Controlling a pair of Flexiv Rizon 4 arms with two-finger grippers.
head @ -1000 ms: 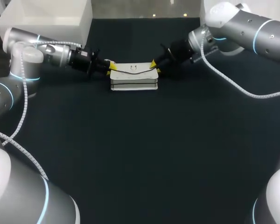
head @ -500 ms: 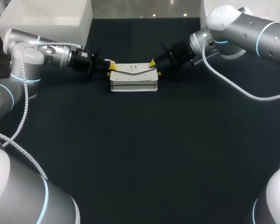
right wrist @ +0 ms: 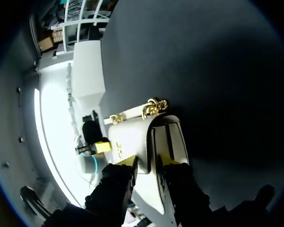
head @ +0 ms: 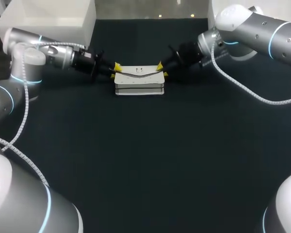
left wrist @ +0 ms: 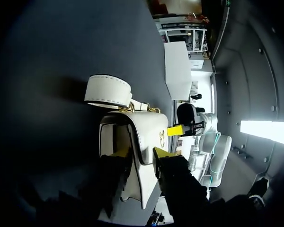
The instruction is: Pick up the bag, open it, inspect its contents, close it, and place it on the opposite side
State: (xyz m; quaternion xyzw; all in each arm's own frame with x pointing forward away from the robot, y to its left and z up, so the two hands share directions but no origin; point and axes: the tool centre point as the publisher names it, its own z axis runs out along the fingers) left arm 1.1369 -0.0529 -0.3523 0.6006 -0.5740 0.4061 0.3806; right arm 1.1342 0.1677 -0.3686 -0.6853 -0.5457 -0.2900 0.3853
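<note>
A small white bag (head: 139,83) with a front flap lies at the back middle of the dark table. Its gold chain (left wrist: 142,109) and rolled white strap (left wrist: 108,91) lie behind it. My left gripper (head: 116,69) is at the bag's left end. In the left wrist view the left gripper (left wrist: 141,153) is open and straddles the flap's edge (left wrist: 149,132). My right gripper (head: 161,69) is at the bag's right end. In the right wrist view the right gripper (right wrist: 146,161) is also open around that end of the flap (right wrist: 132,137), near the chain (right wrist: 151,109).
A white box (head: 48,19) stands at the table's back left corner, behind my left arm. The dark tabletop (head: 145,160) stretches wide in front of the bag.
The flap, held raised and bowed between both grippers a second ago, is still raised and bowed. Both grippers have loosened at its ends. The arms have barely shifted.
</note>
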